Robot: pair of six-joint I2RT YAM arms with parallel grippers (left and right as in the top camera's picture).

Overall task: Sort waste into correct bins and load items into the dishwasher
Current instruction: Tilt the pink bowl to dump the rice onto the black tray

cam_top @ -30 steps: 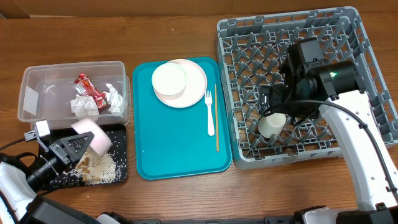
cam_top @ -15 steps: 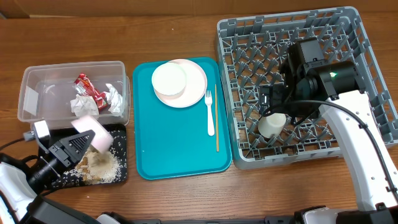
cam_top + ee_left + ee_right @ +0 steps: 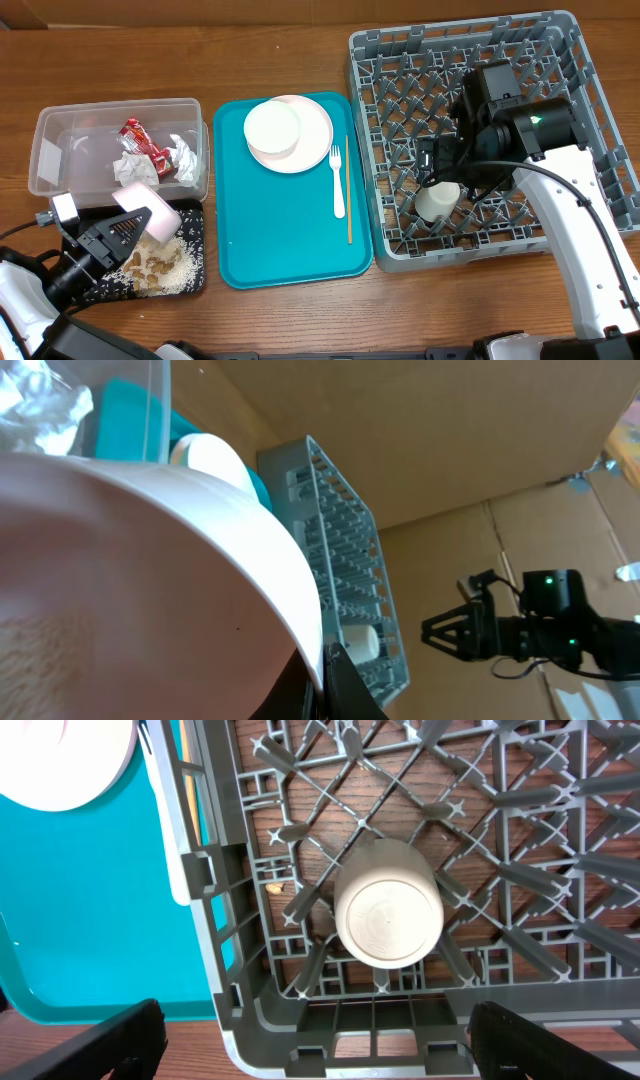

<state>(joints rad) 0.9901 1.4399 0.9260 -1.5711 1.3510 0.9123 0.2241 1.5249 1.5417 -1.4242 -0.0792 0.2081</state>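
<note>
From the left wrist, the pink bowl (image 3: 130, 580) fills the view, blurred, cut off left and below. Overhead it hides the left gripper's (image 3: 135, 228) fingertips, and the right arm (image 3: 510, 130) covers part of the dish rack (image 3: 590, 200).

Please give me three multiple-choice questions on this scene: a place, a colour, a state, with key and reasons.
1. Where is the white cup? A in the grey rack; B on the teal tray; C in the black tray.
2. What colour is the wrapper in the clear tub? A blue; B red; C green.
3. How is the right gripper? A shut on the cup; B shut on a fork; C open.
Key: 1 A, it sits inside the rack; 2 B, red beside the napkins; 3 C, jaws wide apart above the cup.
</note>
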